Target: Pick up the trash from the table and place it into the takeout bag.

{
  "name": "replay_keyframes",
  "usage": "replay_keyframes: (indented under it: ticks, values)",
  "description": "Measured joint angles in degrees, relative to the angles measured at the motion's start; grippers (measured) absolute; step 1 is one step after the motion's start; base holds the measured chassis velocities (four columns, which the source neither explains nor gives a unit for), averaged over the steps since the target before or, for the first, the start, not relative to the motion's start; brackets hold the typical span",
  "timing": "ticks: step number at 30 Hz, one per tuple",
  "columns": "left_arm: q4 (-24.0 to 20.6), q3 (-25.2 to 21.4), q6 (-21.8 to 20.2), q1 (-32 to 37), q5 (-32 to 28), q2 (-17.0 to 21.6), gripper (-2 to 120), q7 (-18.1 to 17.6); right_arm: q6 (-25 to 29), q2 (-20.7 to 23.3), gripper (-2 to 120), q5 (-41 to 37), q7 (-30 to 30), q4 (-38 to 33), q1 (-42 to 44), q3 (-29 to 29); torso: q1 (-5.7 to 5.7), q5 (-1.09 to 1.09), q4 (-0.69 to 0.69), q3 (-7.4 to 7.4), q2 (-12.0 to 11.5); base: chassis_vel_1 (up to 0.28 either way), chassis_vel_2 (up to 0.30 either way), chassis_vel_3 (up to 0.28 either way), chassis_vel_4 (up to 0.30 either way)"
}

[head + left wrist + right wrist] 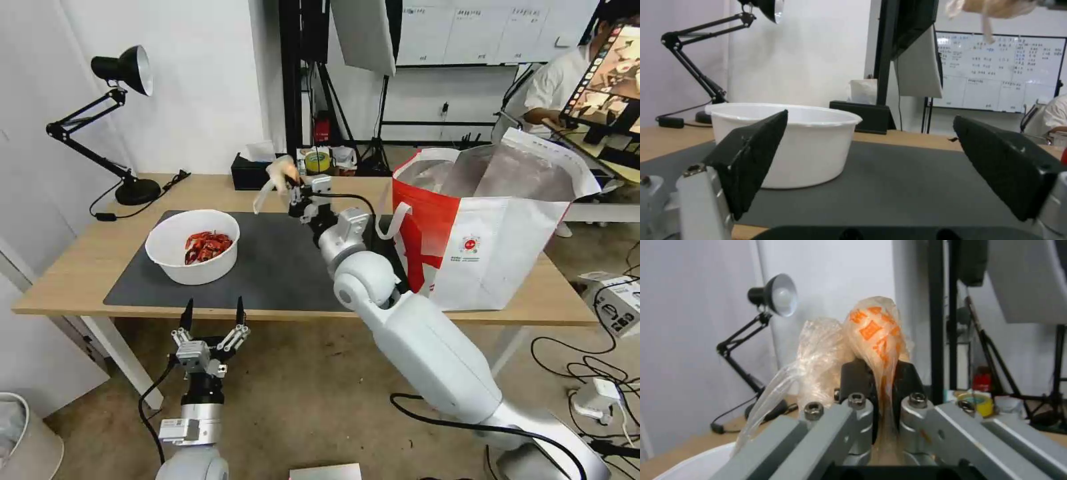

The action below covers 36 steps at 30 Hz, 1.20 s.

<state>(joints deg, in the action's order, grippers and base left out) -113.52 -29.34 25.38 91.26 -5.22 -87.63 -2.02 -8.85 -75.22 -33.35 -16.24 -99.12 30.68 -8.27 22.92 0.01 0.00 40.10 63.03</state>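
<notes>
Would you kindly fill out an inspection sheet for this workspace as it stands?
Surface: wooden table with dark mat.
Job's things: bowl of red shells on the mat; wrapped orange lump held aloft; bag open at the table's right end.
Clutter: black tissue box, tape roll, desk lamp at the back.
Grippers: right gripper shut on the lump above the mat; left gripper open, before the table's near edge.
Cables: lamp cord on the table; several on the floor.
Surroundings: whiteboard, seated person.
</notes>
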Motion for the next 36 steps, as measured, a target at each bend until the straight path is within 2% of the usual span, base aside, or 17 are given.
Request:
replay_keyframes:
  ticks: [13, 20, 36]
  values:
    - [-0.03, 0.49, -0.16, -0.12, 0.36, -0.16, 100, 0.00, 0.04, 3.83, 2, 0.15, 0.26, -7.05, 3.60, 6.88, 0.00, 0.00, 0.00, 0.00, 0.00, 0.000, 0.000, 0.000, 0.000]
    - [-0.06, 0.62, -0.21, -0.10, 0.56, -0.20, 100, 0.00, -1.69, 4.85, 2, -0.33, -0.98, -11.09, 5.09, 10.71, 0.00, 0.00, 0.00, 0.00, 0.00, 0.000, 0.000, 0.000, 0.000]
    - [-0.19, 1.81, -0.34, -0.11, 1.50, -0.35, 100, 0.01, -5.76, 9.23, 2, -2.02, -3.77, -21.47, 12.78, 23.86, 0.00, 0.00, 0.00, 0.00, 0.00, 0.000, 0.000, 0.000, 0.000]
